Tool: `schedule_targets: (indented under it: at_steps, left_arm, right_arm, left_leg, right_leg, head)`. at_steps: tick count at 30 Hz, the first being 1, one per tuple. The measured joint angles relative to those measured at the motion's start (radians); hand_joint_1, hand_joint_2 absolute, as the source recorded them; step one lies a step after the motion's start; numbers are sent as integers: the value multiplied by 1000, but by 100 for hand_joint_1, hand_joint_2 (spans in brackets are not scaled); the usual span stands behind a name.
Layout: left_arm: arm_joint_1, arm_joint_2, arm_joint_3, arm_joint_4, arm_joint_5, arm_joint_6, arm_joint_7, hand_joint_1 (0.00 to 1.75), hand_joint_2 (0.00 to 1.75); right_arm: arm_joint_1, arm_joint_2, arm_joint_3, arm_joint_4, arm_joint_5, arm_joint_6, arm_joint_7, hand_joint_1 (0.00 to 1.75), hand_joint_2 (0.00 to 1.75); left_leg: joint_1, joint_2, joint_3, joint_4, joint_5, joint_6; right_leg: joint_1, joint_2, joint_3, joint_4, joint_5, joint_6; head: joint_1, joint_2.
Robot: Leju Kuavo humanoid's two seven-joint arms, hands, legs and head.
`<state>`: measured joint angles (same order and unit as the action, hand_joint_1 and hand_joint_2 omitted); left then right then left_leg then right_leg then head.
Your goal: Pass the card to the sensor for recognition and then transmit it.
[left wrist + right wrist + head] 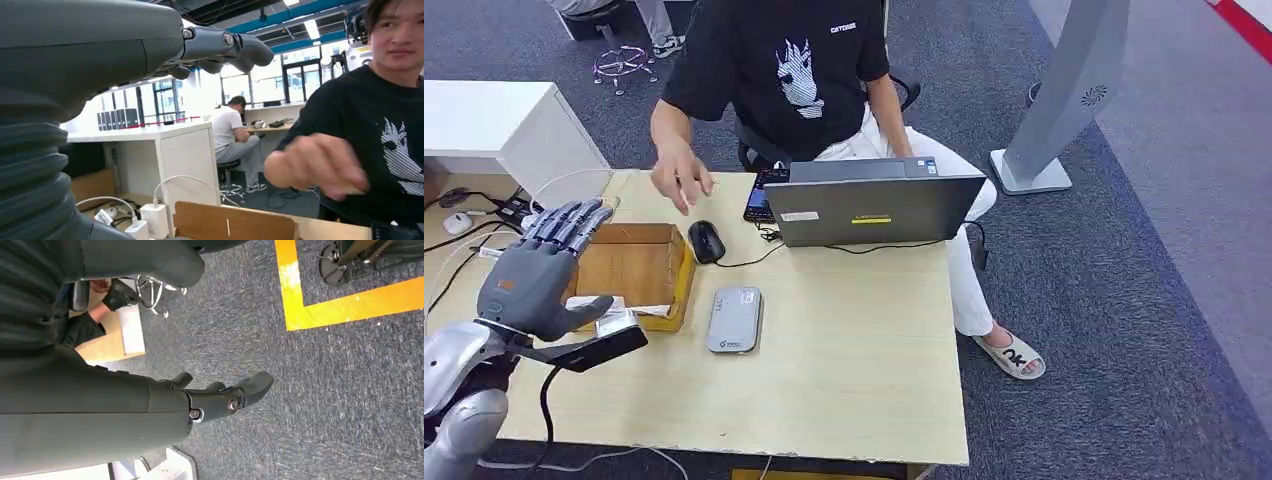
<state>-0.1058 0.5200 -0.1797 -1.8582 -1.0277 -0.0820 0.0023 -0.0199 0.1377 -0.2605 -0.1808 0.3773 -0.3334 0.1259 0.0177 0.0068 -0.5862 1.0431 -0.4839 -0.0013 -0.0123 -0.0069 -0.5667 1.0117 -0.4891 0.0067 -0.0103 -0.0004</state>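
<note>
The left hand [542, 268] is held raised above the left end of the light wooden desk [854, 350], over a shallow wooden tray [636, 268]; its fingers [574, 222] are stretched out and apart, the thumb is set out to the side, and nothing is gripped in it. A white card [629, 307] is seen lying at the near edge of the tray, just beside the thumb, though contact cannot be told. A grey card reader [734, 319] is laid flat on the desk just right of the tray. A black mouse [706, 241] and a grey laptop [872, 204] are placed farther back. A seated person in a black T-shirt [784, 70] is seen behind the desk, with one hand [680, 180] held above the tray's far end. In the right wrist view the right hand [220, 395] is shown hanging over grey carpet [330, 405] crossed by yellow tape [340, 302], its fingers loosely extended and nothing held
</note>
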Motion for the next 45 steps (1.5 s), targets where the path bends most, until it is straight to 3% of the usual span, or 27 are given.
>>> schedule_targets:
  at_steps: [12, 16, 24, 27, 45]
  left_arm:
    - [3, 6, 0, -2, -15, -3, 19, 0, 175]
    - [43, 14, 1, -15, -69, 3, 52, 0, 175]
    - [103, 1, 7, -14, -70, -6, 50, 0, 175]
    - [118, -2, 7, 6, -58, -43, 52, 0, 175]
    - [96, -14, 7, 136, -43, -64, 53, 0, 175]
  right_arm:
    - [0, 1, -4, 0, -1, 0, 0, 0, 175]
    - [0, 2, -10, 0, -5, -2, -1, 0, 175]
    - [0, 3, -17, 0, 3, -3, 0, 0, 175]
    - [0, 3, -18, 0, 11, -1, 0, 0, 175]
    - [-1, 2, -18, 0, 22, 0, 8, 0, 175]
  left_leg:
    - [0, 0, 0, 0, 0, 0]
    - [0, 0, 0, 0, 0, 0]
    - [0, 0, 0, 0, 0, 0]
    - [0, 0, 0, 0, 0, 0]
    - [0, 0, 0, 0, 0, 0]
  right_leg:
    - [0, 0, 0, 0, 0, 0]
    - [0, 0, 0, 0, 0, 0]
    - [0, 0, 0, 0, 0, 0]
    - [0, 0, 0, 0, 0, 0]
    - [0, 0, 0, 0, 0, 0]
  head:
    - [0, 0]
    - [0, 0]
    - [0, 0]
    - [0, 0]
    - [0, 0]
